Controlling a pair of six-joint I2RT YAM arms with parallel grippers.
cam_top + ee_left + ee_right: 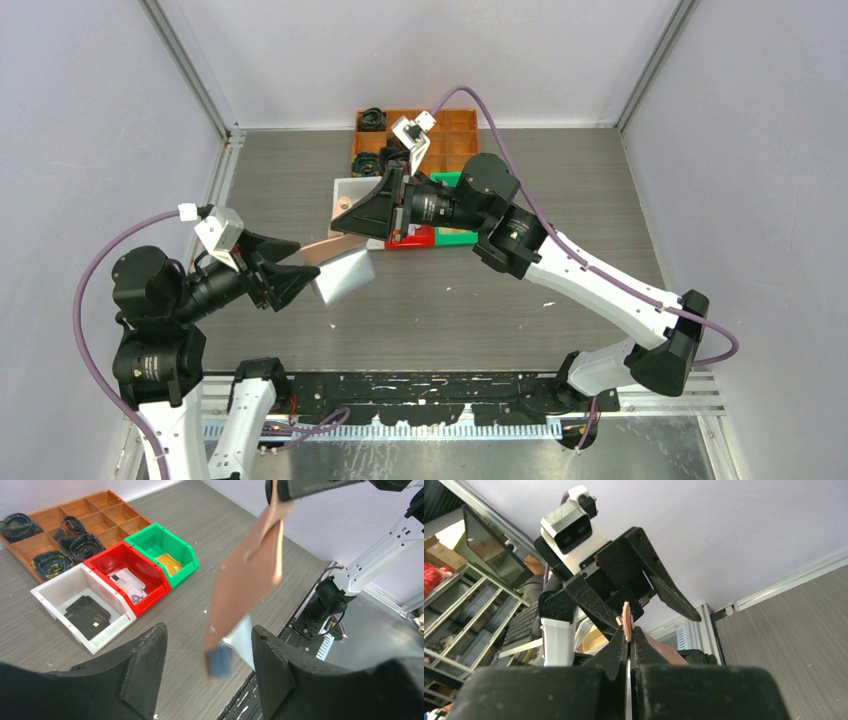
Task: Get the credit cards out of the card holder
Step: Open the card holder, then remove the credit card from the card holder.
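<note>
My right gripper (341, 228) is shut on the top edge of the tan-pink card holder (328, 250) and holds it in the air; the right wrist view shows the jaws (629, 630) pinching that edge (626, 620). The holder (245, 575) hangs slanted, and its grey-blue lower end (220, 661) lies between the fingers of my open left gripper (209, 630), touching neither. The left gripper (308, 258) sits just left of the holder. A black card (87, 615) lies in the white bin, a whitish card (127, 582) in the red bin, an orange-yellow card (169, 562) in the green bin.
The white bin (52, 602), red bin (150, 587) and green bin (187, 562) stand in a row at mid-table. Behind them is a brown divided tray (100, 510) holding black coiled bundles (50, 562). In the top view my right arm covers most of the bins.
</note>
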